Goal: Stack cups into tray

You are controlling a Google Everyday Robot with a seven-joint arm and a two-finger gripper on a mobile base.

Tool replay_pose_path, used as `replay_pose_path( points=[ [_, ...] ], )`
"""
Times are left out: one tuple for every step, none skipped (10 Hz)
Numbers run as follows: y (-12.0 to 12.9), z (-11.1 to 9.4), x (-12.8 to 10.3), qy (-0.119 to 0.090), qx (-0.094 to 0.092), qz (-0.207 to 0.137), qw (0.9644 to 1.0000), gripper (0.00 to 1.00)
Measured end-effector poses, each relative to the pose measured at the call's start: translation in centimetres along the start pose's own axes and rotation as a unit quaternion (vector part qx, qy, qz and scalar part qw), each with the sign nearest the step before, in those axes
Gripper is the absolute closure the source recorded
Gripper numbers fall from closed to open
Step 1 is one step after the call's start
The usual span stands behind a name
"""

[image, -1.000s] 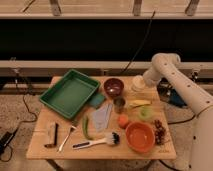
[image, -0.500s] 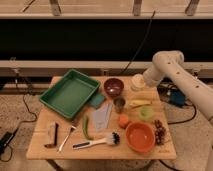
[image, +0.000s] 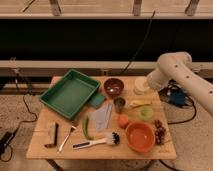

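- Camera view: the gripper [image: 149,83] sits at the wide cream-white round cup [image: 141,86], back right on the wooden counter [image: 45,145]; fingers closed, hold unclear.
- Likely the pickup step; next, set it down beside the small light-green cup.

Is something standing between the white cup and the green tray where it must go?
Yes: the maroon bowl sits between the white cup and the tray. The shut gripper is beside the cup, on the table's right.
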Motion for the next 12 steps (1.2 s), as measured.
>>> replay_pose_path(
  points=[
    [0.6,-0.7,-0.2,0.001,-0.002,0.0,1.0,0.91],
    [1.6,-1.5,-0.4,0.002,-0.006,0.001,1.0,0.91],
    [2.9,-2.0,-0.4,0.003,-0.011,0.004,0.9999,0.91],
    [4.6,-2.5,-0.6,0.001,-0.022,0.008,0.9997,0.91],
    [5.8,-2.6,-1.0,-0.004,-0.032,0.012,0.9994,0.91],
    [6.9,-2.6,-1.2,-0.009,-0.042,0.017,0.9989,0.91],
    [8.6,-1.9,-1.4,-0.017,-0.056,0.027,0.9979,0.91],
    [9.6,-1.5,-1.6,-0.024,-0.063,0.035,0.9971,0.91],
    [10.0,-1.3,-1.8,-0.029,-0.069,0.039,0.9964,0.91],
    [10.3,-1.1,-2.0,-0.035,-0.075,0.04,0.9958,0.91],
    [10.7,-1.0,-2.3,-0.04,-0.08,0.042,0.9951,0.91],
    [10.8,-0.8,-2.4,-0.043,-0.082,0.042,0.9948,0.91]
  ],
)
